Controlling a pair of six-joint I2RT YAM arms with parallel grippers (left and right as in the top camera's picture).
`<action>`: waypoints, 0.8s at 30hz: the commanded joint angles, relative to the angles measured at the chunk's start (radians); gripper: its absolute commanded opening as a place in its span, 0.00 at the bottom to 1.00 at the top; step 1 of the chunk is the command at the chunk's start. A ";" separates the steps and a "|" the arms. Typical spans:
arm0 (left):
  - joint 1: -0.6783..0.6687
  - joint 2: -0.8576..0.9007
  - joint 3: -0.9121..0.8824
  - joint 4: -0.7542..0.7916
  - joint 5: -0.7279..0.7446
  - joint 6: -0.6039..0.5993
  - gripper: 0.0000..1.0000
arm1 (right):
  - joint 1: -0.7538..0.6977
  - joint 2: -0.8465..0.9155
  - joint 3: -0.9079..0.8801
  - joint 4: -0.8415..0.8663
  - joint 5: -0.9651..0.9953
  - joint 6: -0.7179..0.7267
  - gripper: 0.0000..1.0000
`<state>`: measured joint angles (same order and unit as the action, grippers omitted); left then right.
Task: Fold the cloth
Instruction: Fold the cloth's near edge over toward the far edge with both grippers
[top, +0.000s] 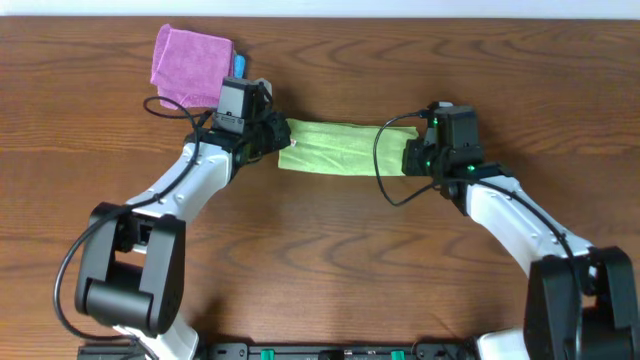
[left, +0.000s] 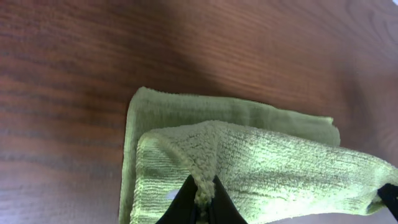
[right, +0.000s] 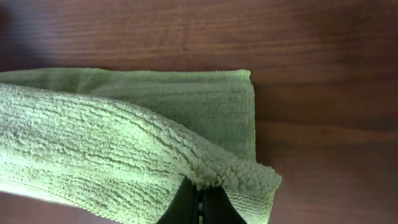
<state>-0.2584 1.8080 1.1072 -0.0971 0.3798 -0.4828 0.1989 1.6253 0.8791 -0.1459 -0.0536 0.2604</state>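
Slippage is the worry, with left gripper (left: 200, 198) and right gripper (right: 199, 198) each nipped tight on a raised end of the cloth (top: 340, 148), stretched between them on the table (top: 330, 250), where uneven carrying would skew the fold.

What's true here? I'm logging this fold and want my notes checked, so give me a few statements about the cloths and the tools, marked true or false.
1. The left tool is shut on an edge of the yellow-green cloth. True.
2. The right tool is open and clear of that cloth. False: it is shut on the cloth's edge at the other end.
3. The yellow-green cloth stretches as a long strip between the two tools. True.
4. The purple cloth lies on top of the yellow-green cloth. False: it lies apart from it, off past the left tool.
5. The pinched layer sits over a lower layer of the same cloth. True.
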 joint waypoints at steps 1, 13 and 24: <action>0.008 0.039 0.000 0.024 -0.056 -0.016 0.06 | -0.002 0.025 -0.005 0.026 0.070 0.013 0.01; 0.006 0.082 0.000 0.057 -0.121 -0.019 0.06 | -0.002 0.132 -0.005 0.144 0.080 0.012 0.01; -0.033 0.141 0.000 0.140 -0.177 -0.026 0.06 | -0.002 0.163 -0.005 0.207 0.092 -0.015 0.01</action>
<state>-0.2928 1.9121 1.1072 0.0387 0.2554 -0.5011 0.1989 1.7756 0.8791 0.0574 -0.0204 0.2588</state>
